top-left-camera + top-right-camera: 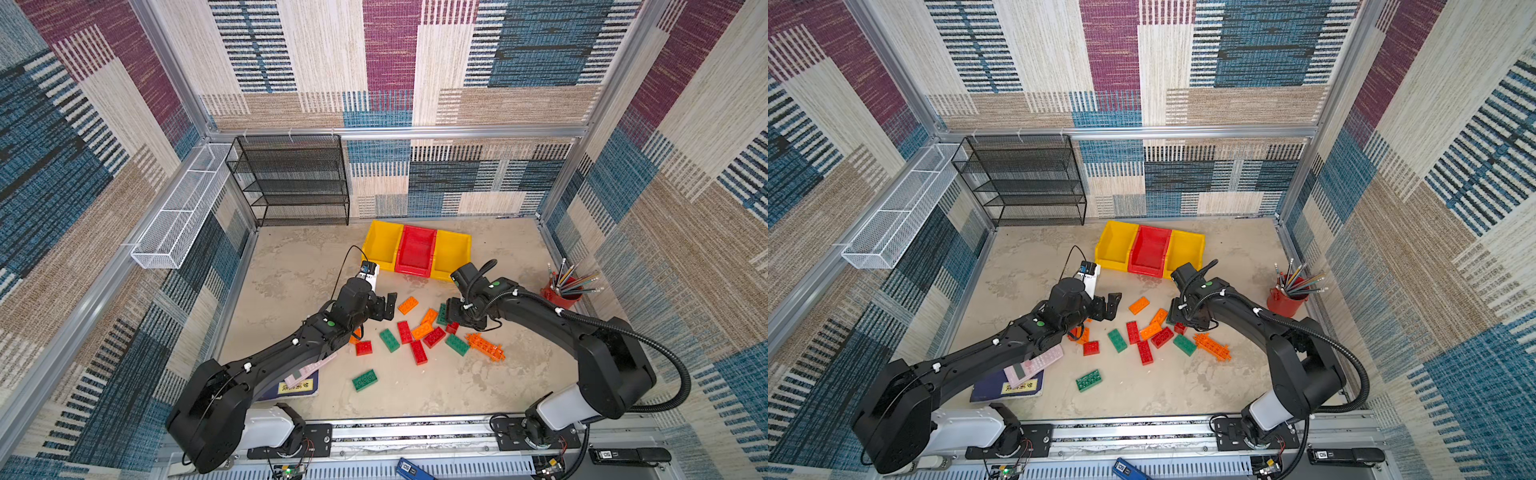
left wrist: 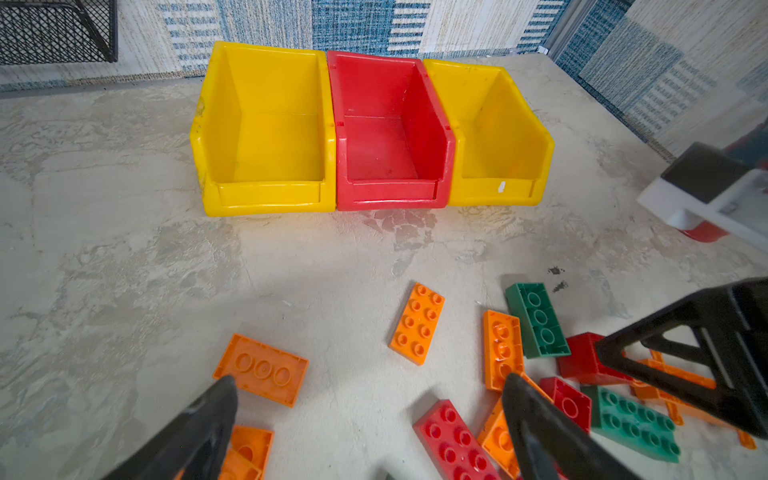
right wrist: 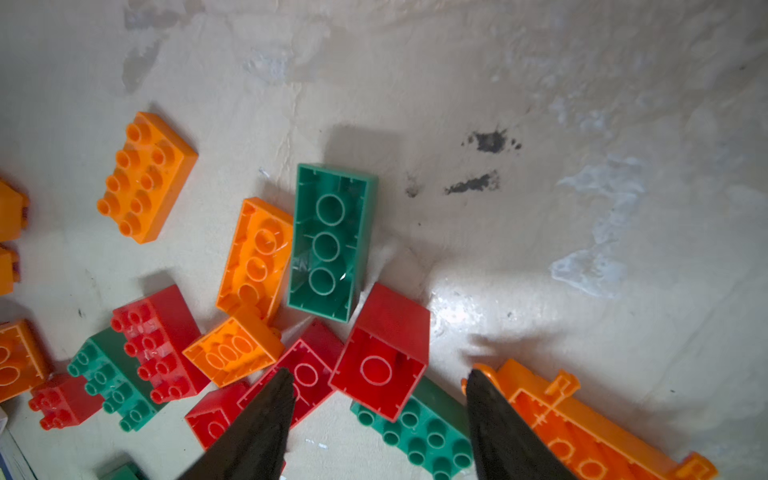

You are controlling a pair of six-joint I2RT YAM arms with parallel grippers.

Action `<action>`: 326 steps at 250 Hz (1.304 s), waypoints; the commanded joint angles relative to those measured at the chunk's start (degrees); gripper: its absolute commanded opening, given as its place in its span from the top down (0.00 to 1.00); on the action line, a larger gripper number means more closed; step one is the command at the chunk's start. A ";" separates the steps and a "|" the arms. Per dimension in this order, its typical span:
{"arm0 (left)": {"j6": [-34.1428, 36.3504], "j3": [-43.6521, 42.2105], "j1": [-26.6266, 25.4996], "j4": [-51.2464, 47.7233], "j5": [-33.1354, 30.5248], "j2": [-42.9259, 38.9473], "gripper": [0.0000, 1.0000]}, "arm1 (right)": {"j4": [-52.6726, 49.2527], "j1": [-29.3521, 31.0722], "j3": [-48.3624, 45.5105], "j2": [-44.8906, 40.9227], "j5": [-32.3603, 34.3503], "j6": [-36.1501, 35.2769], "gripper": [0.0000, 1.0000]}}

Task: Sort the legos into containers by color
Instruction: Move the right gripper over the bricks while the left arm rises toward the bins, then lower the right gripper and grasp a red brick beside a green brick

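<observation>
The left arm is being held low over the table (image 1: 291, 282), reaching from the near rail toward the middle. The left claw (image 1: 384, 307) is hanging above the left edge of the legos (image 1: 419, 332). In the left wrist view its two fingers (image 2: 208, 415) are being shown wide apart over orange and red bricks.

The right arm is being bent at the elbow and turned inward, and the right claw (image 3: 378, 376) is being pointed down at the pile. Its fingers are standing apart. A small red brick (image 3: 380, 353), with its hollow face visible, is lying just ahead of the gap between the tips, and no contact with it can be seen.

The legos are lying scattered on the table in front of the containers (image 2: 390, 193). They form a loose heap of orange, red and green bricks, with an orange lattice piece (image 1: 486, 347) at its right end. One green brick (image 1: 365, 380) is lying apart, nearer to the rail. The containers are standing side by side, touching, at the far side: a red bin (image 1: 415, 249) between two yellow bins (image 1: 380, 245), with their bare floors showing.

The table surface is pale and mottled like stone. The walls are being covered by woven patchwork in blue, beige and purple. A black wire-mesh shelf (image 1: 291, 183) is standing in the far left corner, and a red pencil cup (image 1: 561, 297) near the right edge. A pink calculator (image 1: 1036, 365) is lying on a dark notebook (image 1: 992, 386) under the left arm.
</observation>
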 commanded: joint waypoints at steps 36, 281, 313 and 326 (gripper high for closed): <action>-0.01 -1.98 0.02 0.44 -1.22 -1.35 0.01 | 0.55 0.39 -0.21 1.90 0.14 2.67 0.36; 3.02 -0.26 0.03 2.65 -2.65 1.67 0.01 | -2.88 0.41 5.95 11.33 2.44 1.85 0.56; 3.41 0.41 0.03 2.74 -2.48 2.51 0.01 | -4.00 0.43 7.35 11.73 4.71 1.36 0.56; 3.54 0.80 0.01 2.73 -2.30 2.93 0.01 | -4.48 0.43 7.90 11.90 5.24 1.08 0.54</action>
